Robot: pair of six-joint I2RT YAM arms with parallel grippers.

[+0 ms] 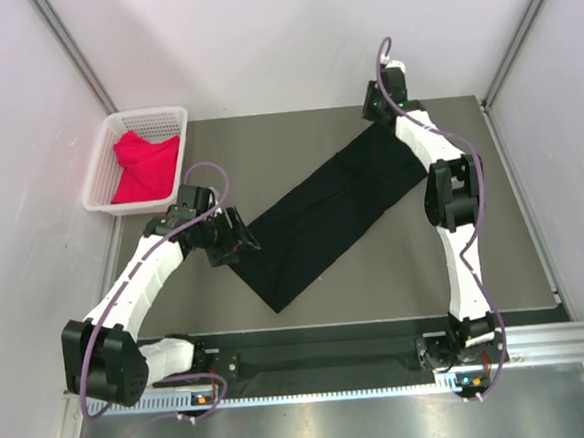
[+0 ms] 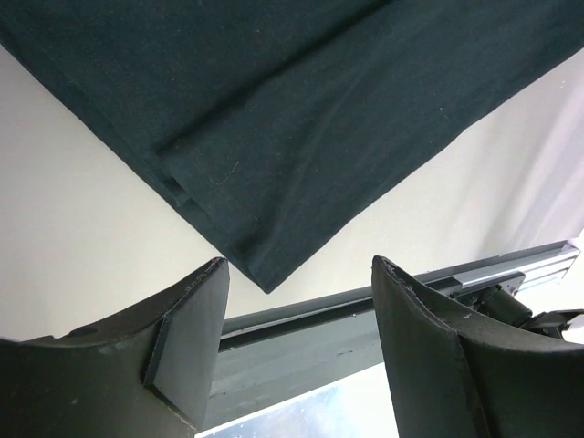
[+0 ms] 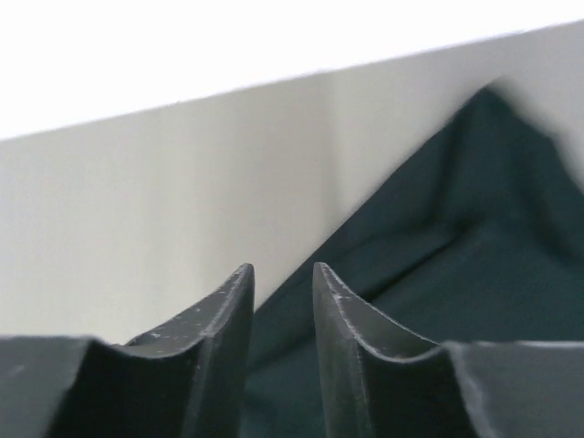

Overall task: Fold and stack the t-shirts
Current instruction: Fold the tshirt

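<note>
**Black shirt laid out on counter, red shirt in basket, both hands released**

Black shirt (image 1: pixel 327 217) lies flat on the counter (image 1: pixel 396 272) as a long folded band. It runs on a diagonal from a near corner at 7 o'clock to its far end at 1 o'clock. Left wrist view shows a folded edge doubled along one side and the corner point toward the counter's front rail.

Red shirt (image 1: pixel 146 166) is bunched up, unfolded, inside the white basket (image 1: pixel 102 157). The basket is at 10 o'clock on the counter, against the left wall, well apart from the black shirt.

Left hand (image 1: pixel 245 240) is just beside the black shirt's near-left edge, at 9 o'clock of the band. Its jaws are spread wide with nothing between them. In its own camera the left hand (image 2: pixel 299 269) hangs above the shirt corner, not touching.

Right hand (image 1: pixel 377 103) is at the shirt's far end, 1 o'clock, close to the back wall. In its own view the right hand (image 3: pixel 281 269) has jaws parted by a narrow gap with no cloth seen in it, so released. Black cloth is rumpled just past the tips. Can't tell if the tips touch the cloth.
</note>
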